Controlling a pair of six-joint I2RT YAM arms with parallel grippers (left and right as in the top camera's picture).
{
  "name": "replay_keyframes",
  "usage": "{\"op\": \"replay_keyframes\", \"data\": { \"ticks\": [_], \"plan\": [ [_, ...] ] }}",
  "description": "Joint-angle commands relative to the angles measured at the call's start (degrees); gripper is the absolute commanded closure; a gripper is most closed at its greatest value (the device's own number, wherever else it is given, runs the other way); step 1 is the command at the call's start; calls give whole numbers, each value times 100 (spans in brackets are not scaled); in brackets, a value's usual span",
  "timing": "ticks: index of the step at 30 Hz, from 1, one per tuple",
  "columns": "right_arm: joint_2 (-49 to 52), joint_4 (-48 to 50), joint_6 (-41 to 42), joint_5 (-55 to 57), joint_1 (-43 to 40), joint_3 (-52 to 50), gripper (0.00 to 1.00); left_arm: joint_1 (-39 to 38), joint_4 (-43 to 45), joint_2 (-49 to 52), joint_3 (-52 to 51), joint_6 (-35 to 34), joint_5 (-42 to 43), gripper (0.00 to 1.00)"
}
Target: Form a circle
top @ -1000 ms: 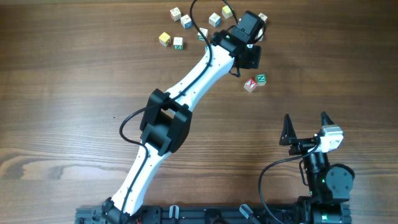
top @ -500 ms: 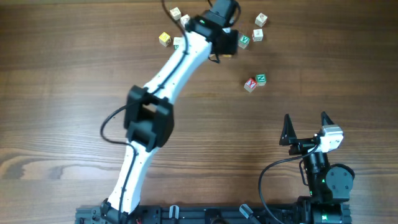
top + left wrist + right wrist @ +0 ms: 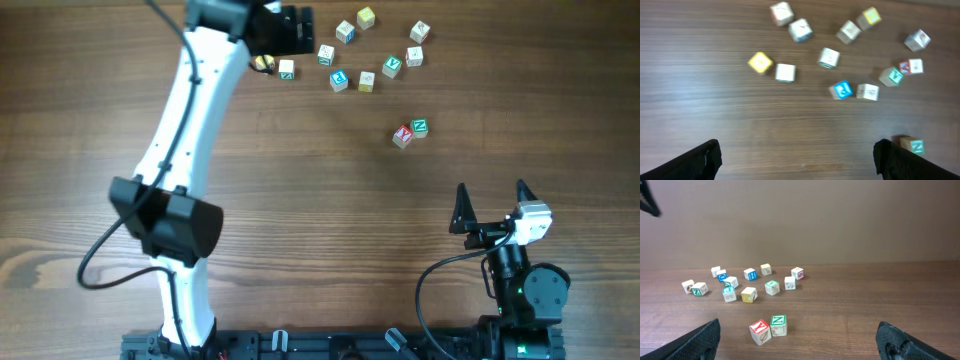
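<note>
Looking down on the wooden table point(image 3: 90, 130), we find the circle point(image 3: 367, 80) on its far side, a little right of the middle. It is no tight ring: about eight pale letter cubes lie in a loose, uneven loop, with gaps between most of them and bare wood in the middle. On the near edge of that loop a blue-printed cube point(image 3: 842, 90) lies just beside a paler one, and a green-printed cube point(image 3: 392, 67) sits next along towards the right.

We see the left gripper point(image 3: 797, 145) over the far left end of the scatter, at the end of its long white arm point(image 3: 185, 120). In its wrist view both fingers point(image 3: 702, 160) show at the lower corners, spread wide, with only table between them; it holds no cube. Outside the loop, a yellow cube point(image 3: 760, 62) lies just beside a pale cube point(image 3: 785, 72), and two more cubes point(image 3: 800, 30) lie near the top of that view.

Well apart from the circle and nearer the robot, a red-printed cube point(image 3: 402, 136) and a green N cube point(image 3: 420, 127) touch side by side.

The right gripper point(image 3: 492, 195) stands at the near right of the table, its jaws wide apart and empty, pointing towards the cubes.
</note>
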Motion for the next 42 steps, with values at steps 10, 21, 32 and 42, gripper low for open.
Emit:
{"op": "replay_keyframes", "data": {
  "ticks": [10,21,32,42],
  "plan": [
    [-26,20,-59,98,-24,-7,0,608,-452,-1572,4,35,-1270,0],
    [-26,39,7093,-116,-24,-7,0,608,-1318,-3062,4,24,-2367,0],
    [-26,101,5268,-1025,-24,101,1,608,-2662,-4024,2,7,-2367,0],
    [774,-1381,3403,-870,-24,1668,1,608,-2662,-4142,-7,11,-2361,0]
  ]
}}
